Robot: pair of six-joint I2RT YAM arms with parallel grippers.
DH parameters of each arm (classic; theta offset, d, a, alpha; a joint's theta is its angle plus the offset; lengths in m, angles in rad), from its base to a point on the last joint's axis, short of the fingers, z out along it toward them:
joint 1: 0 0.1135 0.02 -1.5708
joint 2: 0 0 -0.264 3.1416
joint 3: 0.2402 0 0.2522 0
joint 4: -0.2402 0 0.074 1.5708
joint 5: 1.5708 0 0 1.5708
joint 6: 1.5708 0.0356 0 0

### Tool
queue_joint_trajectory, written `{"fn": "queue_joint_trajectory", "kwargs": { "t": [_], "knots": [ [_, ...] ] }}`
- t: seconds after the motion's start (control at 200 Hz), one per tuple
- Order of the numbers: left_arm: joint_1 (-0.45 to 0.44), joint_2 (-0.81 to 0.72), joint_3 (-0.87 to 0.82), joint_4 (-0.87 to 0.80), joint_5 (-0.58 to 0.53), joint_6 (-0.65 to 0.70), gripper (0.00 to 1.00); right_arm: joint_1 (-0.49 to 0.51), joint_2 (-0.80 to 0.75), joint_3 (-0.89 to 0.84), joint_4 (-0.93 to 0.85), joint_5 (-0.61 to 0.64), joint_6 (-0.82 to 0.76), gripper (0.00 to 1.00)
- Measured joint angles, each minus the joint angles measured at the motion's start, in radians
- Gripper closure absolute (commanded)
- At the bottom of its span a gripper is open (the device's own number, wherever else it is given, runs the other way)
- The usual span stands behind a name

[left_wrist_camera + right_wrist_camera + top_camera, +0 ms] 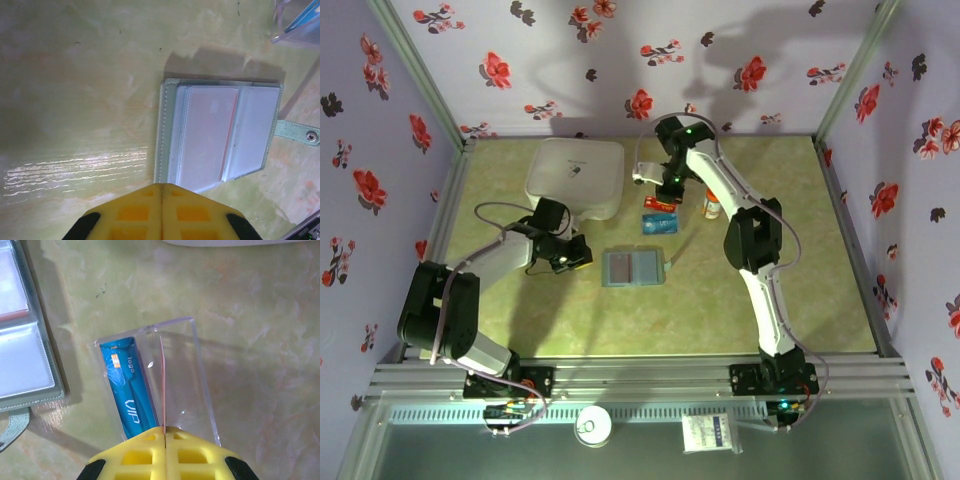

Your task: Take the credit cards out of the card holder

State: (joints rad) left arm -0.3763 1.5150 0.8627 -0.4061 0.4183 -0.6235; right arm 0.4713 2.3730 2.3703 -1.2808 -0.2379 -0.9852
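The grey-blue card holder (632,268) lies open and flat. The blue card (127,390) rests in a clear tray (172,322), the red-orange card (162,385) edge-on beside it.

Two cards (127,390), one holder (220,135), one tray (173,323)

Two black-and-white jointed arms (767,300), grey cables (492,209), yellow grid-moulded pincer fingers (134,214), black corners.

Left claw (162,187) closed, empty; right claw (164,430) pinching red card (162,385) edge-on.
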Motion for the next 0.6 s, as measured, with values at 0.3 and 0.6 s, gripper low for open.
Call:
{"fn": "queue_joint_trajectory", "kwargs": {
  "t": [0.3, 0.6],
  "knots": [
    [0.003, 0.013, 0.000, -0.010, 0.000, 0.007, 0.94, 0.000, 0.016, 0.074, -0.021, -0.018, -0.011, 1.00],
    [0.004, 0.027, 0.007, -0.024, 0.000, 0.007, 0.94, 0.000, 0.015, 0.097, 0.011, -0.020, -0.037, 1.00]
  ]
}}
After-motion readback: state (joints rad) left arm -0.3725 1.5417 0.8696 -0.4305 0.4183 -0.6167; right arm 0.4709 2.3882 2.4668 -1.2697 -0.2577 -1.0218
